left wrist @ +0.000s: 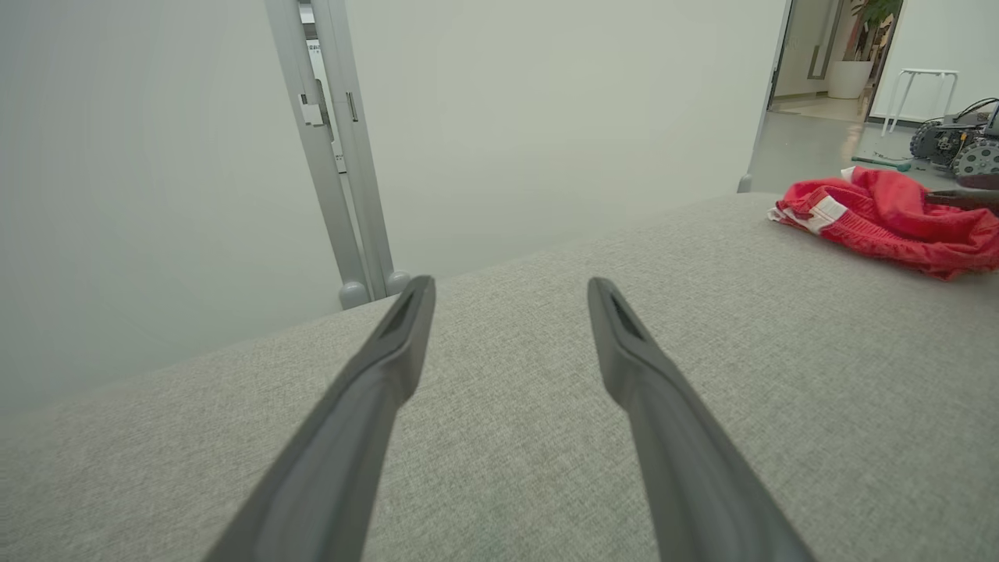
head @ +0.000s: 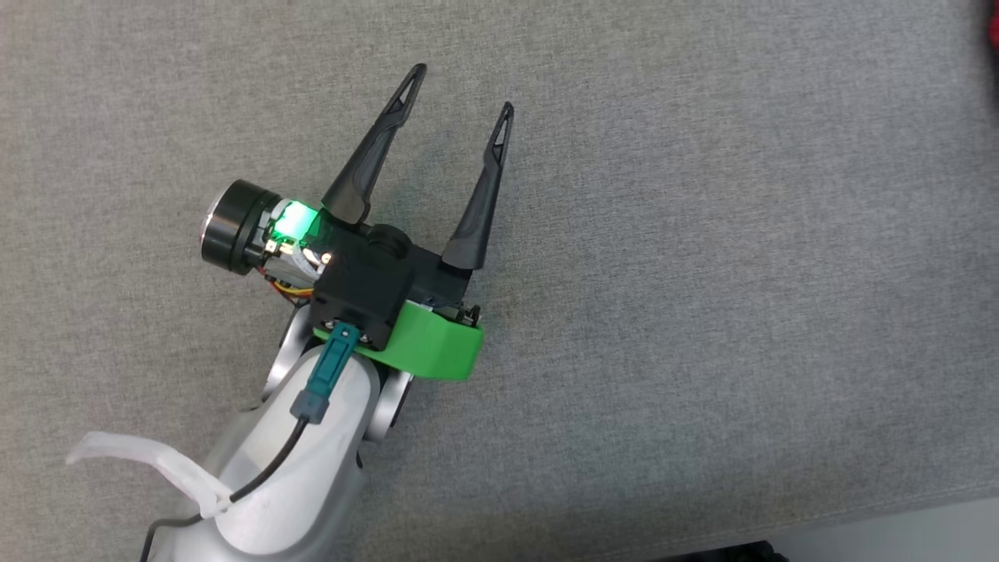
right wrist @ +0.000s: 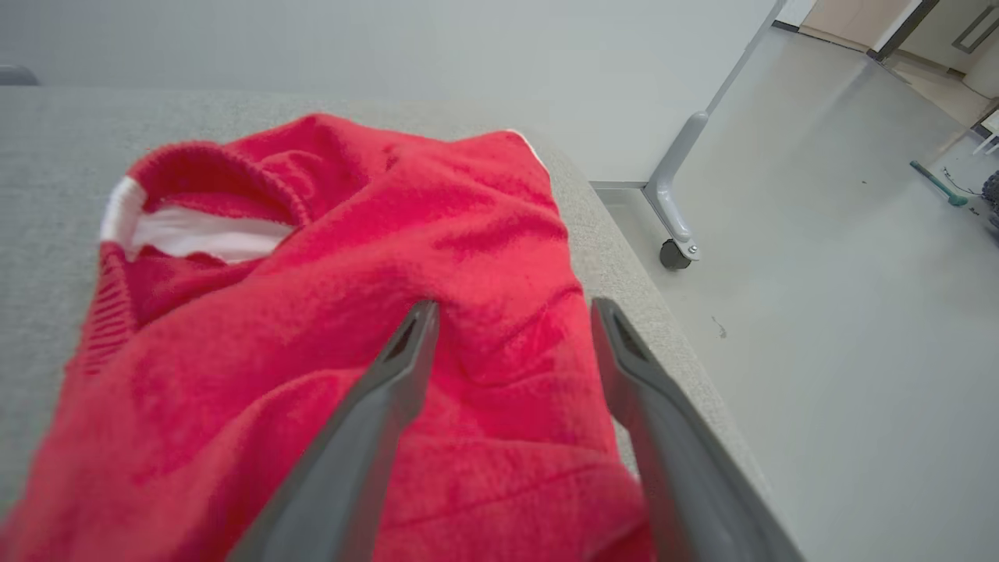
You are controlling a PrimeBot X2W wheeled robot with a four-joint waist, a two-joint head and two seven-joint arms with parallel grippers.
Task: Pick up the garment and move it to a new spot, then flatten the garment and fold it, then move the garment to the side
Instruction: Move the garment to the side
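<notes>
A grey fabric surface point(head: 702, 312) lies under both arms, with a pale wall point(left wrist: 546, 117) behind it and a pale floor point(right wrist: 858, 351) past its edge. The right gripper point(right wrist: 514, 306) hangs low over the garment point(right wrist: 312, 328), its two dark fingers point(right wrist: 375, 406) spread wide with nothing pinched between them. Whether the tips touch the cloth cannot be told.

The garment is red knit, crumpled into a loose heap. In the right wrist view its long axis runs away from the gripper, and a ribbed opening point(right wrist: 203, 179) with white lining points to the far left. It sits right at the surface's edge, beside the drop to the floor, where a wheeled frame leg point(right wrist: 671, 195) stands.

The left gripper point(head: 462, 90) is well apart from the garment, over bare grey fabric. Its fingers are wide apart and empty, and they point up and slightly right in the head view. In the left wrist view the garment lies far off to the right, near the surface's far edge.
</notes>
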